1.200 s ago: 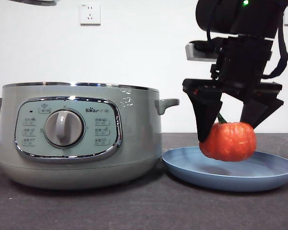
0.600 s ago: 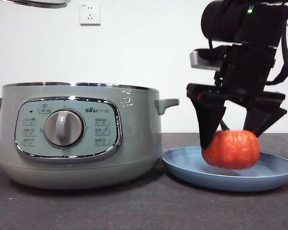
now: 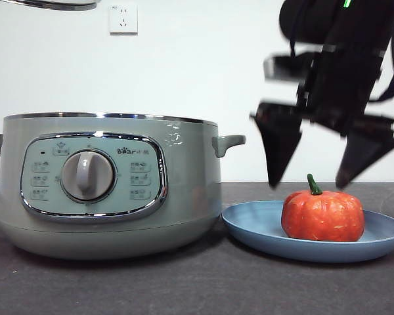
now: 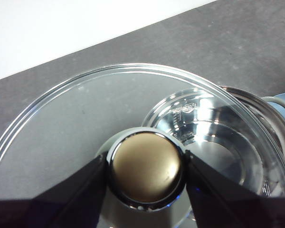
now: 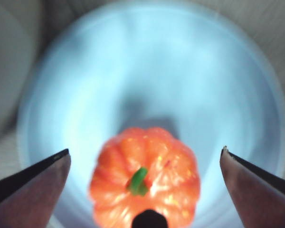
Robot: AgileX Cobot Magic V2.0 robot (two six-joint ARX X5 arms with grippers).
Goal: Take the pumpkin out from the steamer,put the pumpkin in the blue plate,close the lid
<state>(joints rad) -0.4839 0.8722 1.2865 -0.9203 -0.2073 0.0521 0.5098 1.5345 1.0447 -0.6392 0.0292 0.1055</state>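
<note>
The orange-red pumpkin (image 3: 323, 215) with its green stem sits upright in the blue plate (image 3: 262, 230), right of the steamer (image 3: 105, 184). My right gripper (image 3: 305, 186) hovers just above the pumpkin, open, jaws spread wide and apart from it. In the right wrist view the pumpkin (image 5: 145, 183) rests on the plate (image 5: 147, 85) between the open jaws of my right gripper (image 5: 145, 156). My left gripper (image 4: 146, 166) is shut on the knob (image 4: 146, 172) of the glass lid (image 4: 61, 118), held high above the open steamer (image 4: 218, 137). The lid's rim (image 3: 49, 4) shows at the top left of the front view.
A white wall with a socket (image 3: 123, 18) stands behind the dark table (image 3: 184, 282). The steamer's side handle (image 3: 228, 143) reaches toward the plate.
My right gripper opened and let go of the pumpkin, which now rests on the plate. The gripper has lifted slightly above it.
</note>
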